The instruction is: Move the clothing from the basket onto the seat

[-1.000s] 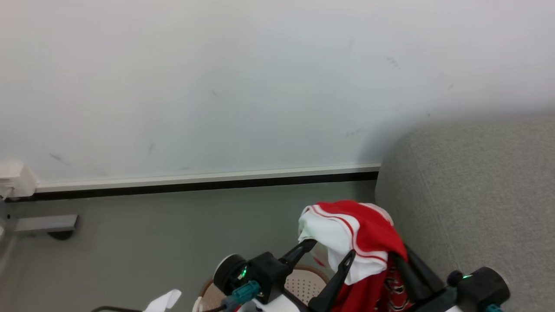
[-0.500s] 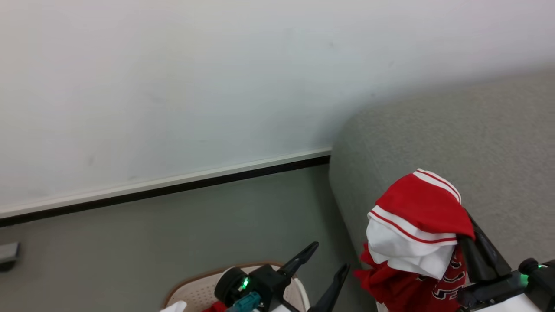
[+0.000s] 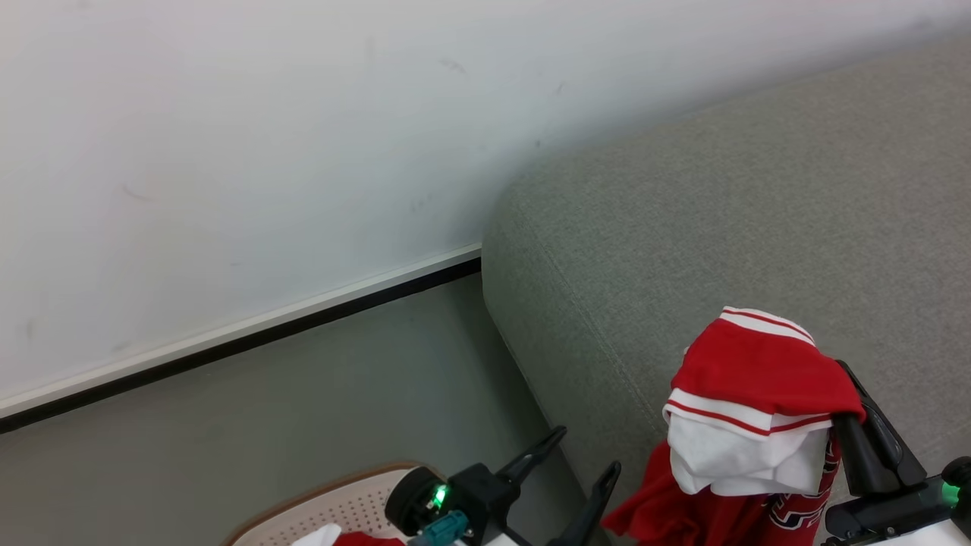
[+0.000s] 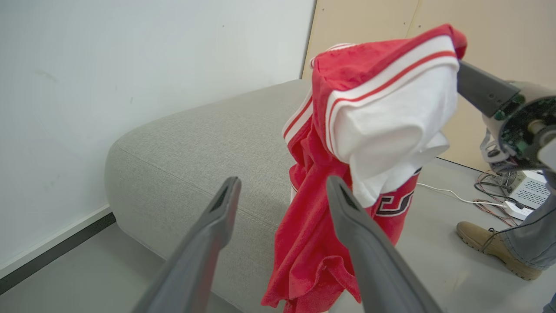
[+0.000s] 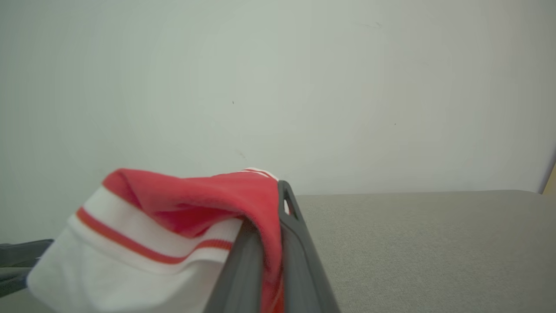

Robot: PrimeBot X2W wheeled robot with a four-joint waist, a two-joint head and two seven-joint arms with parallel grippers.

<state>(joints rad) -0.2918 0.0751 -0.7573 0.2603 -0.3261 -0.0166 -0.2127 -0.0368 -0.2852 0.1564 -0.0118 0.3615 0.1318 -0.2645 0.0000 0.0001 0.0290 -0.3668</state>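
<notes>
The jersey is red with a white panel, white bands carrying thin red stripes, and black-outlined lettering. The couch is grey woven cloth, and the basket is cream, dotted with small holes, under a brown rim. The floor is grey.

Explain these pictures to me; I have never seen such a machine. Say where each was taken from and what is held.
This is a robot with two arms, each ending in a two-fingered claw. One picture looks down from its head; the other two look along each claw from the wrists. The right claw is shut on red and white clothing, which hangs by the edge of a grey couch, not yet laid down. The left claw is open and empty. A cream basket stands on the floor.
</notes>
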